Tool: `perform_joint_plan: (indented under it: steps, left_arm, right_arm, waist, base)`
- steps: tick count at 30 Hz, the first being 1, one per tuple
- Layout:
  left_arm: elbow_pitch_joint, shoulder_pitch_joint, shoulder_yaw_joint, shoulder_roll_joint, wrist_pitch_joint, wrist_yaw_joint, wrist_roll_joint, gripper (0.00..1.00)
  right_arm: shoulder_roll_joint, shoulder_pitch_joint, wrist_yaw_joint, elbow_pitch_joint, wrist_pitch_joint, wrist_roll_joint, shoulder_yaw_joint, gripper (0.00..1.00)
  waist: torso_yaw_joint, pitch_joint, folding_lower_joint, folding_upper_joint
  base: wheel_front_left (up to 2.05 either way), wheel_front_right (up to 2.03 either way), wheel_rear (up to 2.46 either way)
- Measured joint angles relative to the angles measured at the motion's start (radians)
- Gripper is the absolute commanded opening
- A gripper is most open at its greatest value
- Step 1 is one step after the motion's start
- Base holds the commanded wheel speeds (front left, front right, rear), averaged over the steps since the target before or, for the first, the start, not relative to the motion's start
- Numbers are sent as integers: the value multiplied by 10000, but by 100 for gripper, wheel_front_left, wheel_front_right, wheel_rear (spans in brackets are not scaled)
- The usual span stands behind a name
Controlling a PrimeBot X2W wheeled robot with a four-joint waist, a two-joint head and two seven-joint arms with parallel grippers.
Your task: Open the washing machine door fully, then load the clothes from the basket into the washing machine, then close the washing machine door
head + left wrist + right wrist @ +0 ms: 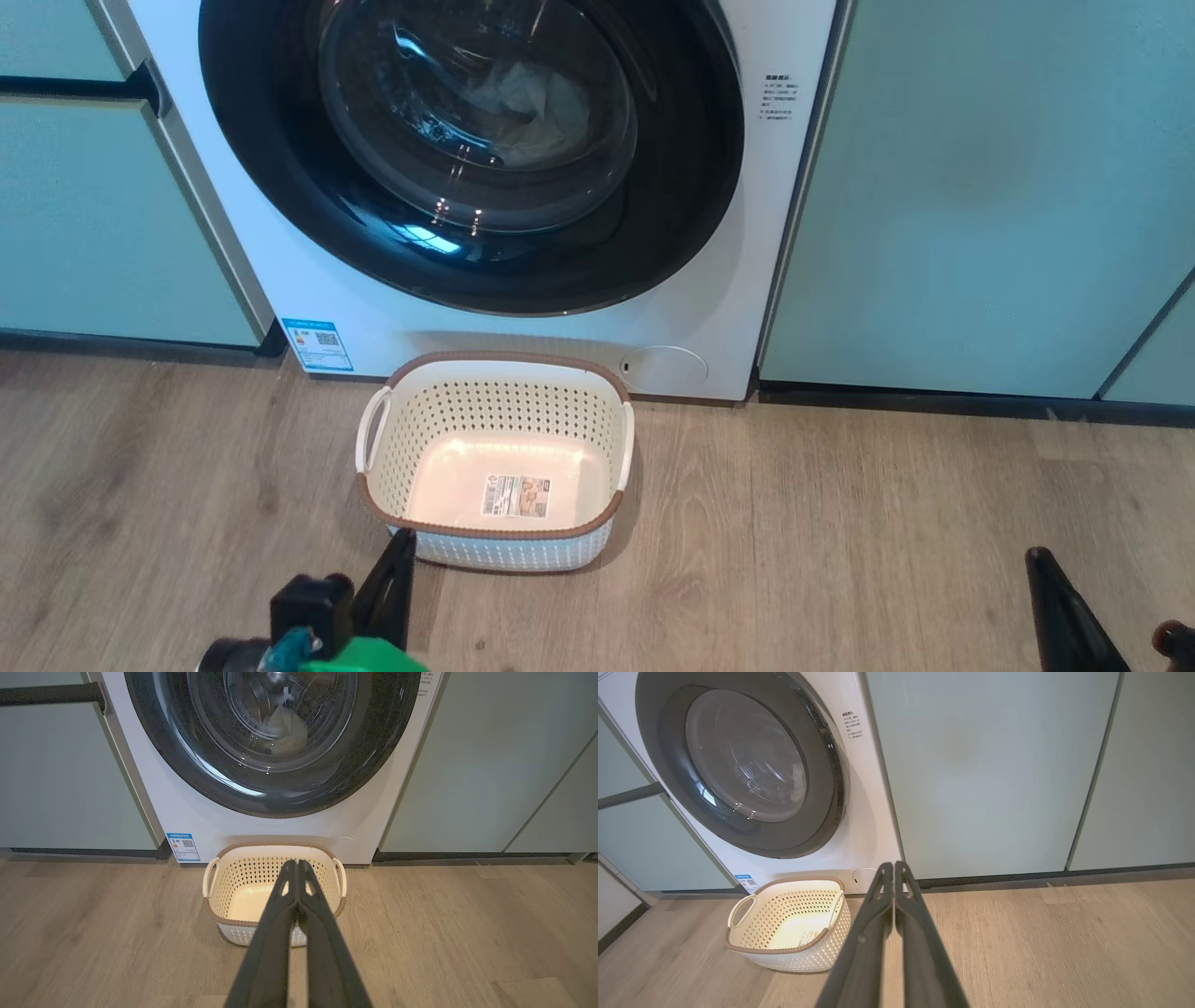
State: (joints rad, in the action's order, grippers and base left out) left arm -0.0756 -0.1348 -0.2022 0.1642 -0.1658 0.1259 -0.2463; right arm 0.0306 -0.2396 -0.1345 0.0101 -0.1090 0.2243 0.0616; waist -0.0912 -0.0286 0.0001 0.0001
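The washing machine door [691, 187] sits flush against the front of the washing machine [373, 317], and through its glass a heap of pale clothes [532, 112] lies in the drum. The basket [504, 357] stands on the wooden floor [840, 523] just in front of the washer, below the door, with nothing in it but its label sticker [515, 496]. Both pincers are clenched on nothing: the left gripper [296, 865] points at the basket from above and short of it, and the right gripper [893, 865] hangs well to the right, aimed at the foot of a pale green cabinet [985, 779].

By the look of it the task is at its end. The main risk is a door that looks shut but is not latched — the pictures cannot settle that (no gap shows along the ring) — and fabric caught at the rim would cause it. A careless drop or forward sweep of the left arm could also strike the basket's near wall and shove it against the washer.

Around the work: cabinets on both sides, a dark handle bar on the left one, a blue sticker [317, 343] at the washer's lower corner, and a round service flap [665, 367] behind the basket. Only the basket stands in the way of any return to the door.
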Motion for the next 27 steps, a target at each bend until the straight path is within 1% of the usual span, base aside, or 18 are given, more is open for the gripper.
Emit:
perform_joint_plan:
  steps: [17, 27]
  left_arm:
    - [-282, 108, 150, -59, 336, -276, -1868, 0]
    - [-416, 209, 387, -148, 512, -533, -3009, 0]
  right_arm:
    - [2, 95, 0, -359, 140, 1929, -27, 0]
    - [10, 431, 0, -575, 261, 3108, -40, 0]
  waist:
    - [121, 39, 0, 0]
    - [196, 64, 0, 0]
  base:
    - [0, 0, 0]
    - [0, 0, 0]
